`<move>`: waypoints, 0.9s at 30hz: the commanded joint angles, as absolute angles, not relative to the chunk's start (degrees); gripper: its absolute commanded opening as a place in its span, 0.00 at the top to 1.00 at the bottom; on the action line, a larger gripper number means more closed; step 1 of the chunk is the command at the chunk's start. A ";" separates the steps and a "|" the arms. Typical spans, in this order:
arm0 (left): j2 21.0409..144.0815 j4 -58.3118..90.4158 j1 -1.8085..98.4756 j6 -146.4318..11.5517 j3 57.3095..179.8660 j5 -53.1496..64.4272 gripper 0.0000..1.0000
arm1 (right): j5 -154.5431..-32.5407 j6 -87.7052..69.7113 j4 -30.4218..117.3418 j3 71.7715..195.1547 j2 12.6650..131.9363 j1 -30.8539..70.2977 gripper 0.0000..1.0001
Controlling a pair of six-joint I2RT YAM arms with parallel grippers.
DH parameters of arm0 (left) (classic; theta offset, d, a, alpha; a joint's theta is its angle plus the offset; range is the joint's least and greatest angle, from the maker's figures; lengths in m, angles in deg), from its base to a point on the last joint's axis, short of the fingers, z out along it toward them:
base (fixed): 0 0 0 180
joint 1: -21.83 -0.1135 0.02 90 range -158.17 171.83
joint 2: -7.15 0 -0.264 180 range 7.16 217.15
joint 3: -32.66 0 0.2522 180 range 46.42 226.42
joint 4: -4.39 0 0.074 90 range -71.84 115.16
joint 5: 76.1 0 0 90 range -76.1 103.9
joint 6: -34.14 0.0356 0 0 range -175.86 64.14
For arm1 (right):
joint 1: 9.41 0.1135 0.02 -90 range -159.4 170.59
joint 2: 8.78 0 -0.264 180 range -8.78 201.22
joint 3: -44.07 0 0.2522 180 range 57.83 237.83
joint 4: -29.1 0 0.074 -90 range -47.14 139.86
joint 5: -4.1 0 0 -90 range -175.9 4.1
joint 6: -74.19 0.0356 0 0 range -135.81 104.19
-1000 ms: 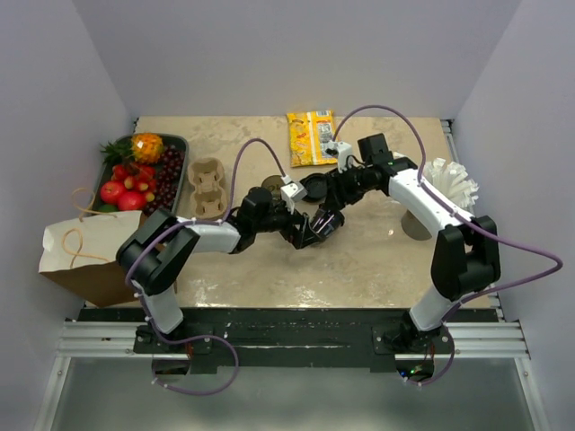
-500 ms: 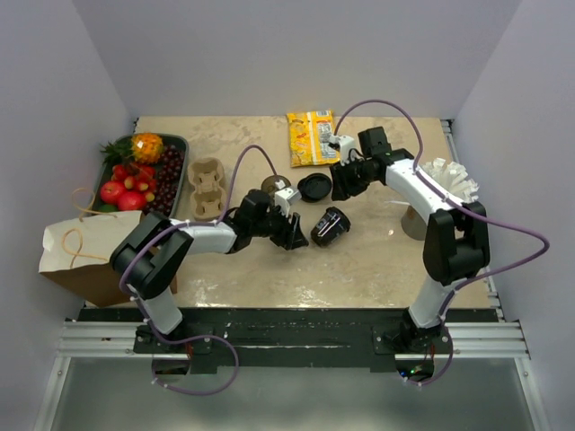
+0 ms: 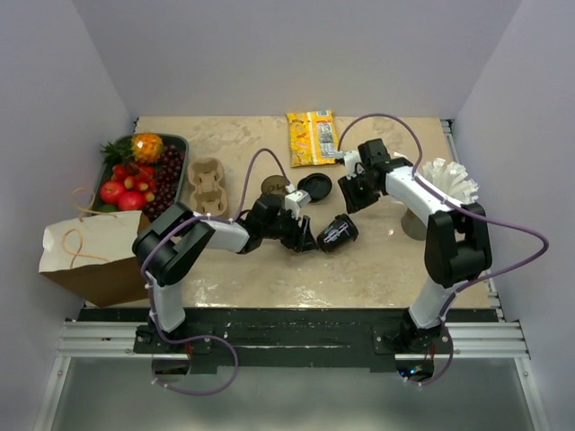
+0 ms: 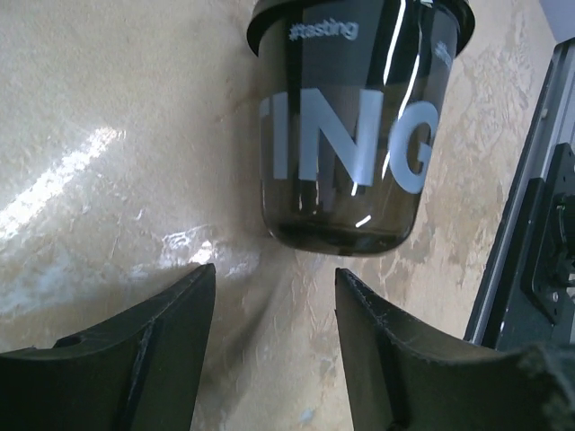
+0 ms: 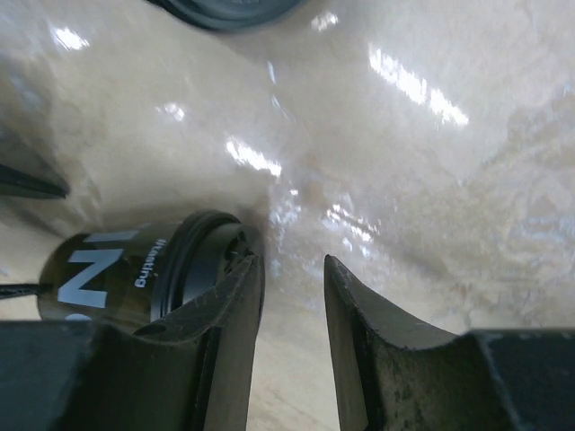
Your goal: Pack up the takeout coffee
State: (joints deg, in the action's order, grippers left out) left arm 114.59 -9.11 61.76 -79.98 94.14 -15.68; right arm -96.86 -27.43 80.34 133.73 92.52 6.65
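Black cup (image 4: 346,135), on its side, reads "#tasting"; left gripper (image 4: 274,274) and right gripper (image 5: 292,265) gape, empty.

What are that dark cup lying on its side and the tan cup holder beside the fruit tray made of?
The dark cup looks like smoky, glossy plastic: sharp light streaks run down its wall, and white letters are printed on it. The cup holder is probably moulded paper pulp: matte tan with soft, rounded wells, though it is too small to be sure.
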 commanded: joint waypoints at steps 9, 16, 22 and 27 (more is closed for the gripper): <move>119.47 -15.24 63.58 -83.02 100.64 -14.75 0.38 | -101.79 -29.00 88.48 128.41 85.00 6.42 0.64; 121.59 -14.72 63.76 -83.19 102.84 -13.70 0.37 | -106.37 -27.86 90.67 129.37 83.95 6.77 0.64; 123.70 -14.63 63.84 -83.46 104.69 -13.35 0.36 | -108.14 -27.06 90.59 129.19 83.86 8.70 0.63; 124.40 -15.42 63.67 -83.90 105.39 -13.96 0.36 | -109.45 -26.09 90.32 132.87 85.26 9.58 0.63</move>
